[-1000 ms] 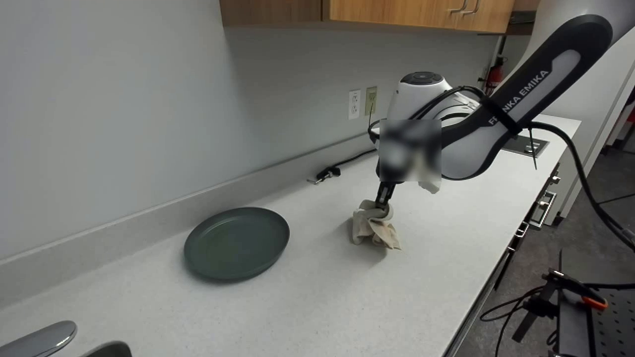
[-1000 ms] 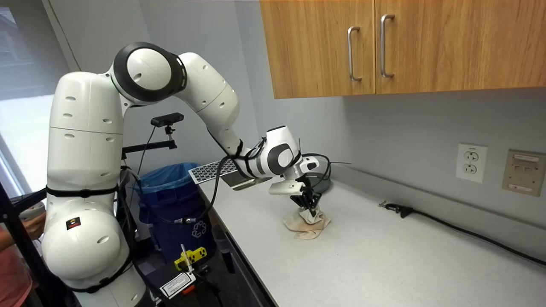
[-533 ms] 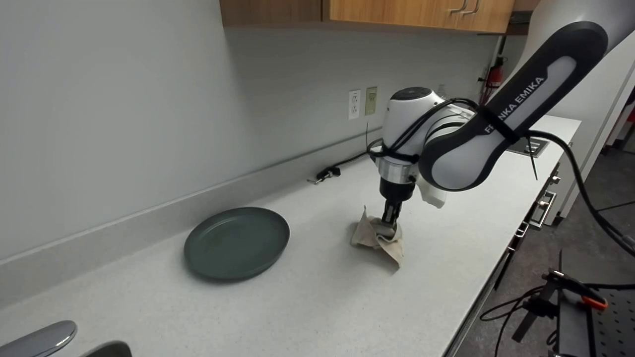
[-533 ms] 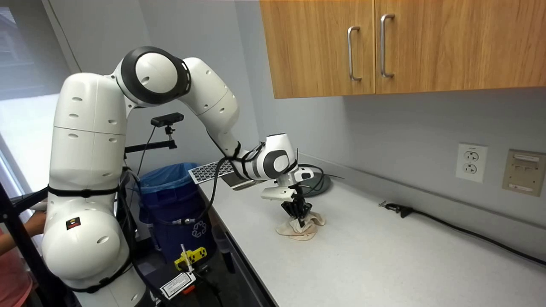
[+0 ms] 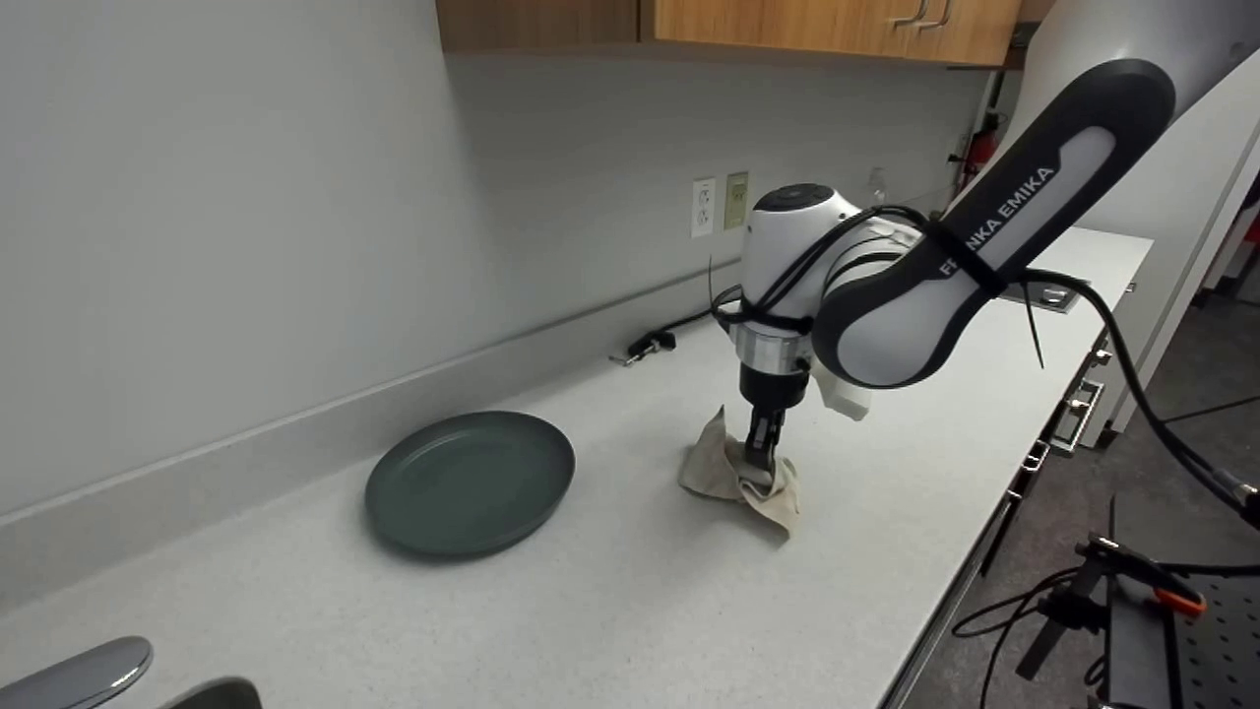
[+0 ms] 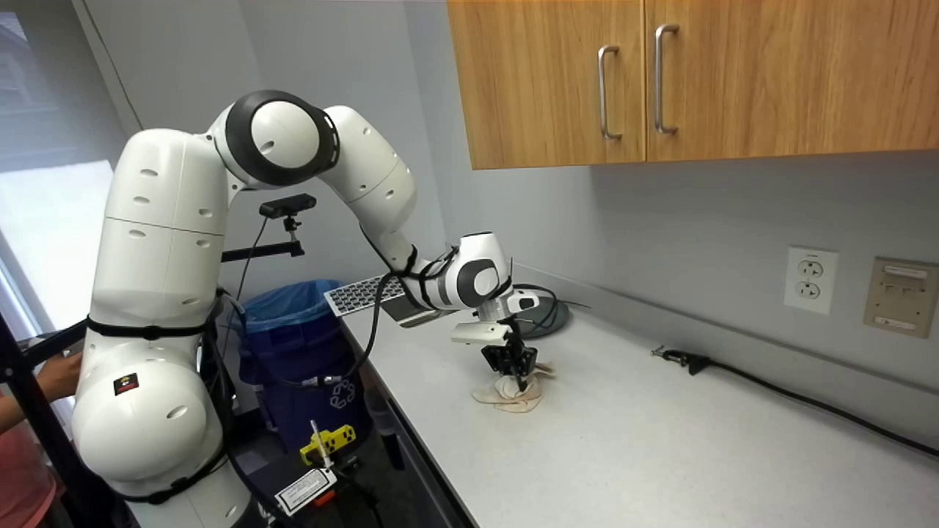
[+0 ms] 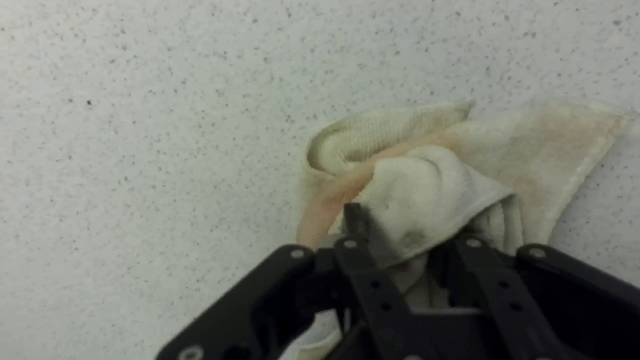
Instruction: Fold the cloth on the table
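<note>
The beige cloth [image 5: 711, 468] lies crumpled on the off-white table [image 5: 591, 611], one corner sticking up on its plate side. In both exterior views my gripper [image 5: 758, 471] points down into the middle of the cloth. Seen from the wrist, the jaws stand apart with cloth lying loosely between and around them. One of the fingers [image 7: 356, 222] shows beside a folded flap; the tip of its partner is hidden under that flap. Beyond the jaws, the cloth [image 7: 540, 145] spreads with a curled fold and a pinkish patch.
A dark green plate [image 5: 471, 483] rests on the table near the wall. Against the backsplash is a black clamp [image 5: 650, 345] with a cable. A faucet [image 5: 79, 675] shows at the near corner. Wooden cabinets [image 6: 704, 81] hang above, and a blue bin [image 6: 301, 367] stands past the table's end.
My gripper has come down with the cloth, shifting left in an exterior view. The cloth was bunched up around the fingers; now it lies lower and more spread out.
</note>
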Controlling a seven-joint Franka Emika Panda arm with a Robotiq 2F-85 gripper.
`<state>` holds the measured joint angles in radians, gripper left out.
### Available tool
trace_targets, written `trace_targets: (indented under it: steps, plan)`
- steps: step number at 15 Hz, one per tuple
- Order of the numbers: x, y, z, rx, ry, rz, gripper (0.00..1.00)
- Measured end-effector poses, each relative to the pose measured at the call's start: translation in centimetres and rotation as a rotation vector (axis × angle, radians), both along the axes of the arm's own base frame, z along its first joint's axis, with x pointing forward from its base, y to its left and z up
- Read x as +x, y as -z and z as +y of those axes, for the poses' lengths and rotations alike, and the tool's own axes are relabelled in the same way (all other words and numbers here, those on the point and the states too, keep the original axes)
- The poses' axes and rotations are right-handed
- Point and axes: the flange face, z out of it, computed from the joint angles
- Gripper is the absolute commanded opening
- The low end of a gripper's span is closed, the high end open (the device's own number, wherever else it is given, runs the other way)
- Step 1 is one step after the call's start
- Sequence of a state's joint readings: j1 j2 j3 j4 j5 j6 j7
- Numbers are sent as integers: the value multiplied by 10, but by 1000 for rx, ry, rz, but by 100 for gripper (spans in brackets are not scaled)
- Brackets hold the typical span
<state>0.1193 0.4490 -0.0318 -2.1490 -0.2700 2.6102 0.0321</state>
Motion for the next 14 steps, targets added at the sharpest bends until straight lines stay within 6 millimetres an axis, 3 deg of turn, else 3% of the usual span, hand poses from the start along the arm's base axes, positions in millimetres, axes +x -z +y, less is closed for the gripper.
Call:
trace_targets:
  steps: [4,5,14]
  plan:
    - [5,-9,1,-17,-17,-1,97]
    - [6,-13,1,-20,-19,2,100]
    - [9,-67,11,-27,-40,-21,100]
